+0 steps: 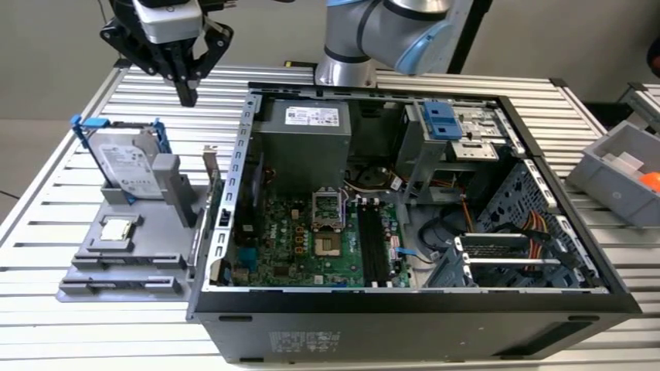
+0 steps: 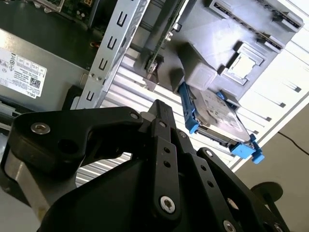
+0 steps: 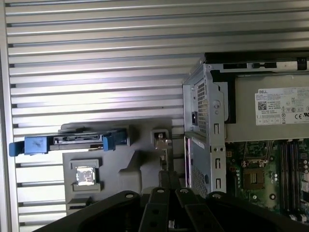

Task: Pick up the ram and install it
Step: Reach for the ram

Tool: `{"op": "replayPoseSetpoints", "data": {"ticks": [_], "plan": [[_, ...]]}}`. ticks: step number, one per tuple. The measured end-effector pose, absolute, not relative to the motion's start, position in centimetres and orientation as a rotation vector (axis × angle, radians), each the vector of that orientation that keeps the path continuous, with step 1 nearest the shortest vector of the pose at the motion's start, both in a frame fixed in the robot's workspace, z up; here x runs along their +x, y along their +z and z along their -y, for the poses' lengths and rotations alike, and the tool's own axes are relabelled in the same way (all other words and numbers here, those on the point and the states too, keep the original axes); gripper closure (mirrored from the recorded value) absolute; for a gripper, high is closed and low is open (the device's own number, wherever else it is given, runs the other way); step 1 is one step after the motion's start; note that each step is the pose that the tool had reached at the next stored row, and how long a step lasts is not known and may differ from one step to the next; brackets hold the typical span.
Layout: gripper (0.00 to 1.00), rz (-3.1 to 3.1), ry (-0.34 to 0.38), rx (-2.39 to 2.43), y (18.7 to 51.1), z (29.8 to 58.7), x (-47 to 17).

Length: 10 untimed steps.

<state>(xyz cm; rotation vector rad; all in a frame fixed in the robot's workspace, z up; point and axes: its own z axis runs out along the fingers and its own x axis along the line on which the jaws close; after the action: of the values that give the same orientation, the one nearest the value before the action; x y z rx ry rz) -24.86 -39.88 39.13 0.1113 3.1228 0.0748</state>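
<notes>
My gripper (image 1: 188, 97) hangs high over the slatted table at the exterior view's left, behind the grey parts holder (image 1: 134, 267), its black fingers (image 2: 155, 112) shut on nothing. The ram (image 1: 205, 202) appears as a thin dark stick standing on edge in a long slot at the holder's front edge, seen edge-on in the second wrist view (image 2: 163, 34) (image 3: 164, 157). It lies below and in front of the gripper, apart from it. Black memory slots (image 1: 372, 241) run along the green motherboard (image 1: 294, 239) inside the open computer case (image 1: 413, 305).
On the holder stand a grey hard drive in a blue frame (image 1: 129, 161) and a small square silver processor chip (image 1: 117, 229). The case's metal wall (image 1: 239, 166) rises right beside the holder. A grey bin (image 1: 622, 174) sits at the exterior view's right. The arm's base (image 1: 345, 69) stands behind the case.
</notes>
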Motion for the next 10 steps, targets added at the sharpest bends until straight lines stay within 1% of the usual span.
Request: {"op": "replayPoseSetpoints", "data": {"ticks": [10], "plan": [[1.0, -3.123, 0.075, 0.111, 39.15, 39.88, -25.0]]}}
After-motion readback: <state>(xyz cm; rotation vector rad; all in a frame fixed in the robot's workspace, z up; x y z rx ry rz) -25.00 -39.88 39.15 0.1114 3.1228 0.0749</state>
